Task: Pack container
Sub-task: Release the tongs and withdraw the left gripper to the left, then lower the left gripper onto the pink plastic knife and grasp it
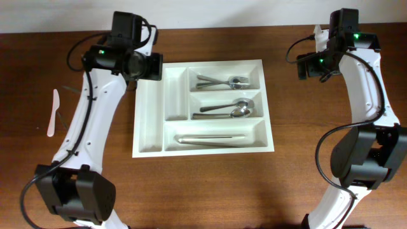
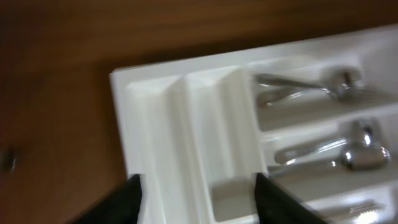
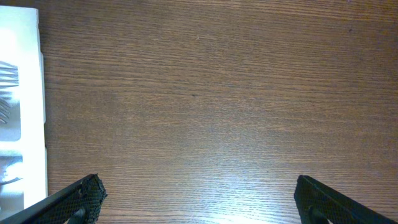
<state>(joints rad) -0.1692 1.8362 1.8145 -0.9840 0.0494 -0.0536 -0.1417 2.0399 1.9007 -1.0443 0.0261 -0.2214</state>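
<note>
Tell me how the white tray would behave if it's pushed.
The tray looks like thin moulded plastic, so probably stiff and light. Flat on the smooth table, it would likely slide, not tip. The cutlery lies toward one side, so it may swivel.

No legible text or markings anywhere.

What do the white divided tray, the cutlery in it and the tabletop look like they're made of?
White divided tray: probably plastic, smooth moulded walls, soft sheen. Silver cutlery: likely polished steel, bright glints. Brown tabletop: wood or wood-look laminate, visible grain lines.
</note>
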